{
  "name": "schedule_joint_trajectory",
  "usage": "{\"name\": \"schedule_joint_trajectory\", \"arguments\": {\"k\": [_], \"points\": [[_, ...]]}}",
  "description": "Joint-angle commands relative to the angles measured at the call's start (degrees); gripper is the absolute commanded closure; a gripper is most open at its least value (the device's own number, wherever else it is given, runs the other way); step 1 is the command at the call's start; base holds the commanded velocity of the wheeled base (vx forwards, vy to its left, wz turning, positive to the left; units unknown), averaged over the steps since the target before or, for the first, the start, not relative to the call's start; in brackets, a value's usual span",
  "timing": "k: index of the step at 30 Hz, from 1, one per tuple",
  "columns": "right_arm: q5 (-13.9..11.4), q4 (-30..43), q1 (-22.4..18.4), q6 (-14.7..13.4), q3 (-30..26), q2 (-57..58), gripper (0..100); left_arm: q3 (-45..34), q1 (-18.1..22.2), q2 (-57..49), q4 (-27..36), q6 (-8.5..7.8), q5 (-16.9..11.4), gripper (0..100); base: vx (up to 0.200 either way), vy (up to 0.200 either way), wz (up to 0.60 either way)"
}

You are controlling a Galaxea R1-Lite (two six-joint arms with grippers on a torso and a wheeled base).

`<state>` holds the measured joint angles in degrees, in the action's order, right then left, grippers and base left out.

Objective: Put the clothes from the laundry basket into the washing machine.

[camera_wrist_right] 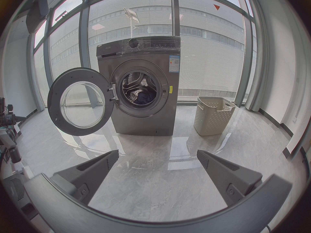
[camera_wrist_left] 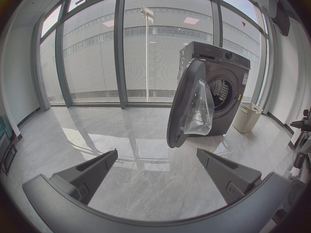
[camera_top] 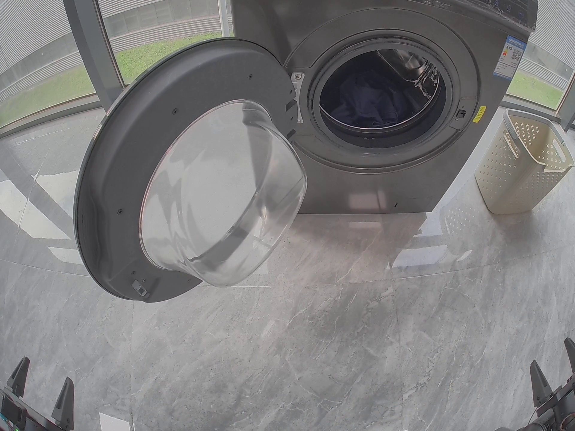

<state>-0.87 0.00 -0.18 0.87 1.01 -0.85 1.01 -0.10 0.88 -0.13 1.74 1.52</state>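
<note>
left hand (camera_wrist_left: 155,152), right hand (camera_wrist_right: 157,152): wide open, empty | dark clothes (camera_top: 371,100) inside washing machine (camera_top: 389,181) at 12 o'clock | basket (camera_top: 515,178) at 2 o'clock, seemingly empty | clothes likely soft, light, limp; pinch a bunched fold

Glass-walled laundry room; washing machine (camera_wrist_right: 144,123), stone floor (camera_wrist_right: 155,175)

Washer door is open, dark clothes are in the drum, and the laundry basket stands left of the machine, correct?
Not quite: the head view shows the laundry basket standing right of the washing machine, not left. The door is open and dark clothes are in the drum.
</note>
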Motion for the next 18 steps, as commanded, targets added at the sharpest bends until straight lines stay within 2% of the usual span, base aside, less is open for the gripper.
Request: {"name": "schedule_joint_trajectory", "arguments": {"k": [1, 12, 16, 18], "points": [[-0.01, 0.0, 0.01, 0.01, -0.92, 0.68, 0, -1.01, 0.01, -0.61, -0.04, 0.1, 0.15, 0, 0.0, 0.0, 0.0], [-0.01, 0.0, -0.08, 0.01, -0.92, 0.59, 0, -1.01, 0.01, -0.7, -0.04, -0.16, 0.32, 0, 0.0, 0.0, 0.0], [-0.01, 0.0, 0.01, 0.01, -0.92, 0.68, 0, -1.01, 0.27, -0.79, -0.13, -1.3, 0.15, 0, 0.0, 0.0, 0.0], [-0.01, 0.0, -0.08, 0.01, -0.92, 0.59, 0, 0.92, 0.27, -0.61, -1.62, 0.45, -0.29, 0, 0.0, 0.0, 0.0]]}}
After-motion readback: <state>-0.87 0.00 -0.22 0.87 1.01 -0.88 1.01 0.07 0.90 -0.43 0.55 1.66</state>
